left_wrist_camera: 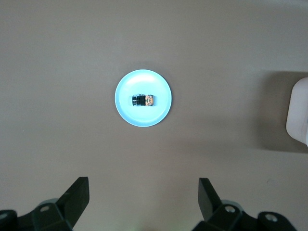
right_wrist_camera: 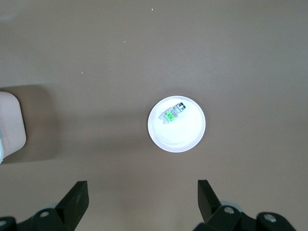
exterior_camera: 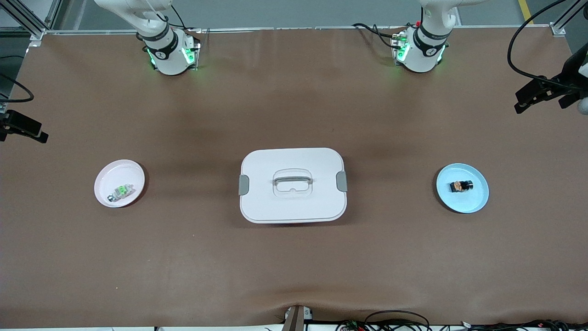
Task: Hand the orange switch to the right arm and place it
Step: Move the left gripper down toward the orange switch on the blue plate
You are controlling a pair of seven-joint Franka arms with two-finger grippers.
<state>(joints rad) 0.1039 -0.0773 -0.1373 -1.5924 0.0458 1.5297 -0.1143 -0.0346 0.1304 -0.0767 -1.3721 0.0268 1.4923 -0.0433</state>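
Lying on the blue plate (exterior_camera: 477, 202) toward the left arm's end of the table, the orange switch (exterior_camera: 461, 186) was untouched. The left gripper (left_wrist_camera: 143, 192) hung high over it, jaws wide apart and empty; the right gripper (right_wrist_camera: 142, 195), equally spread and empty, hung over the pink plate (exterior_camera: 133, 172) bearing a green-topped part (exterior_camera: 121, 191). A white lidded box (exterior_camera: 292, 185) sat between the plates.

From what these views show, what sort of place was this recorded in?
Probably a robotics lab bench: two arm bases bolted along a brown-covered table, aluminium framing at its corners, loose cables at its edge, and staged props like the blue plate.
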